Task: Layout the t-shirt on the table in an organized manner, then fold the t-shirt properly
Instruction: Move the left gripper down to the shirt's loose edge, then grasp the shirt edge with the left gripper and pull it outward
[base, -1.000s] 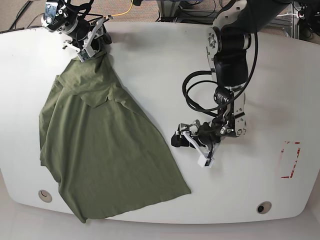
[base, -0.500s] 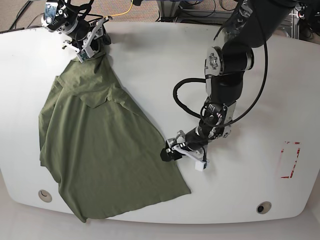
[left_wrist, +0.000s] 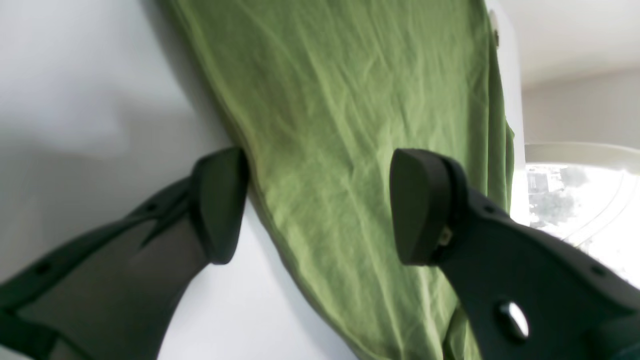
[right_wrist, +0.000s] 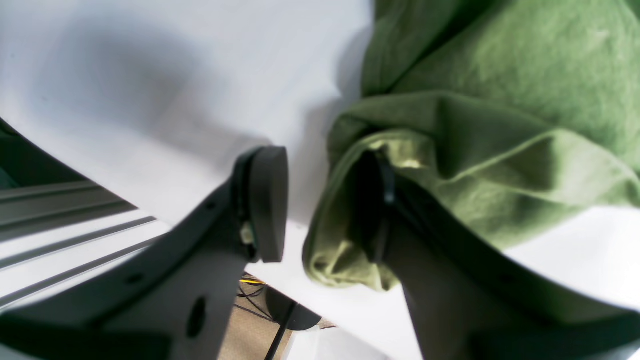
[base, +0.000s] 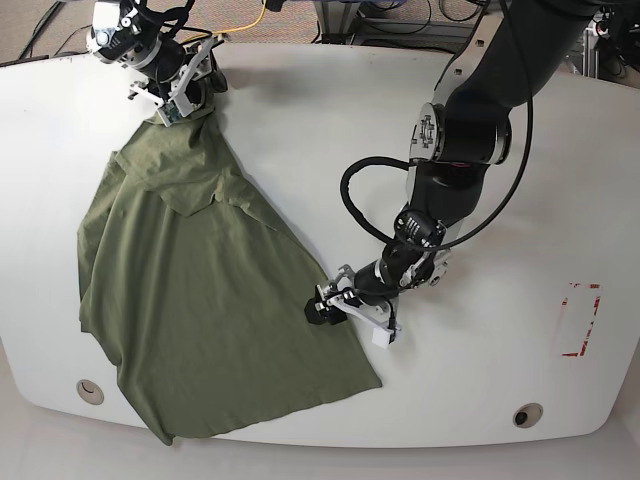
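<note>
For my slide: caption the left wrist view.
Open left gripper straddling the t-shirt hem on the table.

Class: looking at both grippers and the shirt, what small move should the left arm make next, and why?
Probably close the left gripper on the t-shirt edge. In the left wrist view its open jaws straddle the hem, one finger on the table side, the other over cloth. The right gripper sits at the far corner.

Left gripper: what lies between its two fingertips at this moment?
In the left wrist view the left gripper stands open, straddling the hemmed side edge of the t-shirt; green fabric and a strip of white table fill the gap.
</note>
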